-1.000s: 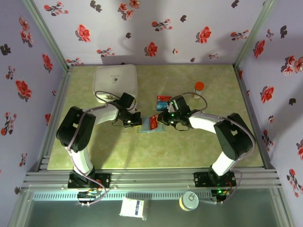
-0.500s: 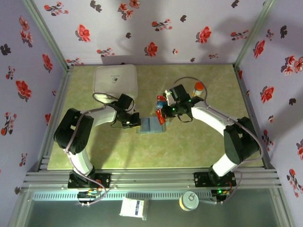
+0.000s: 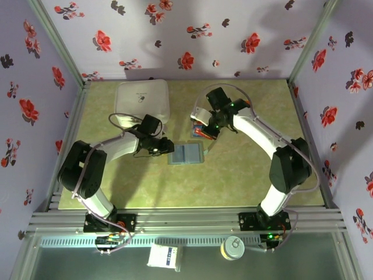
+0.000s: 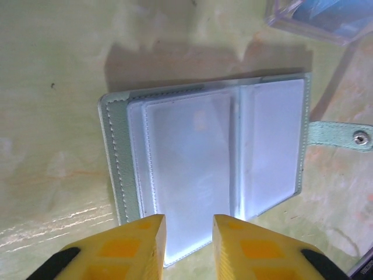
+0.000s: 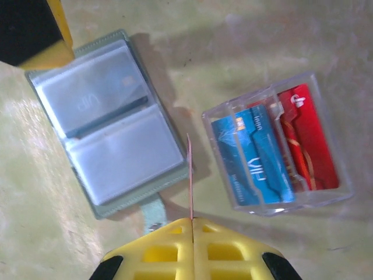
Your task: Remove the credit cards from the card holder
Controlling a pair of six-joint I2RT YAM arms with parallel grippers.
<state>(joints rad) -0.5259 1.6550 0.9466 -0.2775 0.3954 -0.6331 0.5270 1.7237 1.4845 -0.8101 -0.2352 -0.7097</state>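
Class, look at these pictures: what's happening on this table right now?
The right gripper pinches a thin credit card edge-on above the table, between the open card holder and a clear tray holding blue cards and red cards. The left gripper sits at the holder's edge, jaws slightly apart.

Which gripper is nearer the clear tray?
Right. The right gripper, pinching a card, hangs just beside the tray; the left gripper sits at the wallet's far edge.
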